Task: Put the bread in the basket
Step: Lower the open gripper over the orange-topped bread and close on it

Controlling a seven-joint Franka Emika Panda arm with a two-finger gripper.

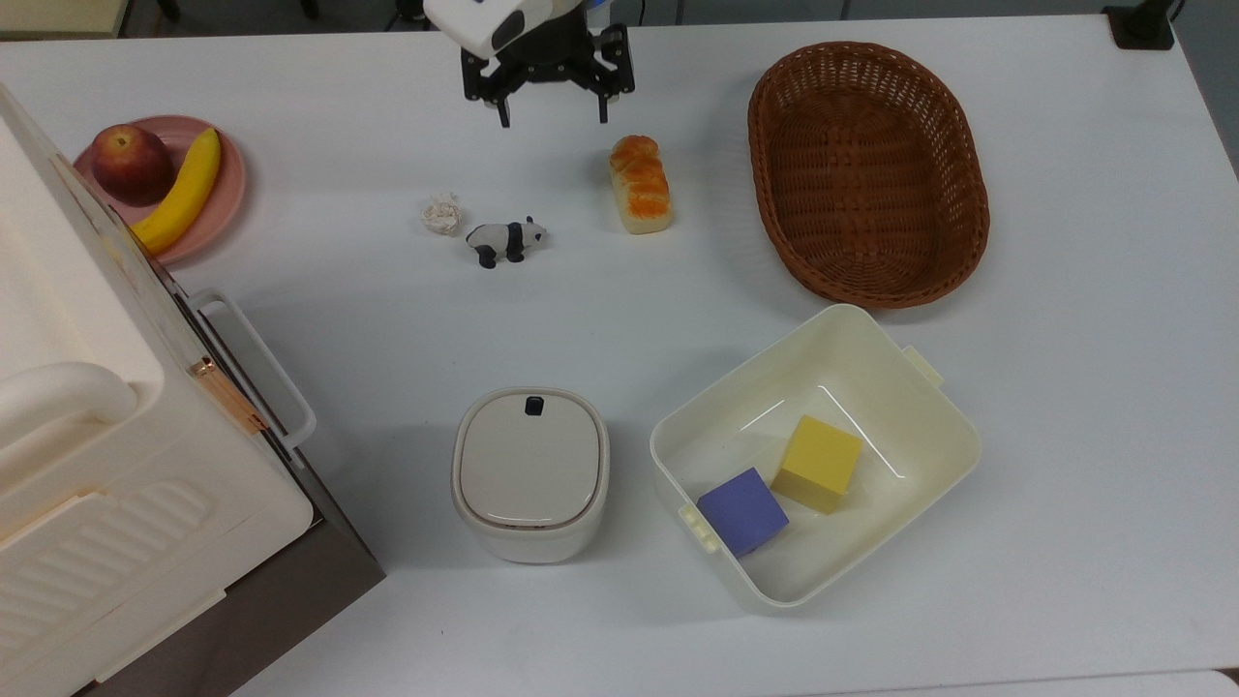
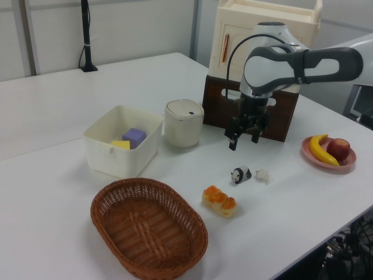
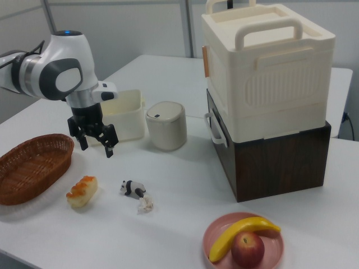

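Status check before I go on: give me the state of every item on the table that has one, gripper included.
gripper: open, holding nothing, above the table
bread: lying flat on the table, outside the basket
basket: upright, empty
cream bin: open-topped, holds a purple block and a yellow block
lidded canister: lid on
pink plate: holds an apple and a banana
panda figure: lying on its side
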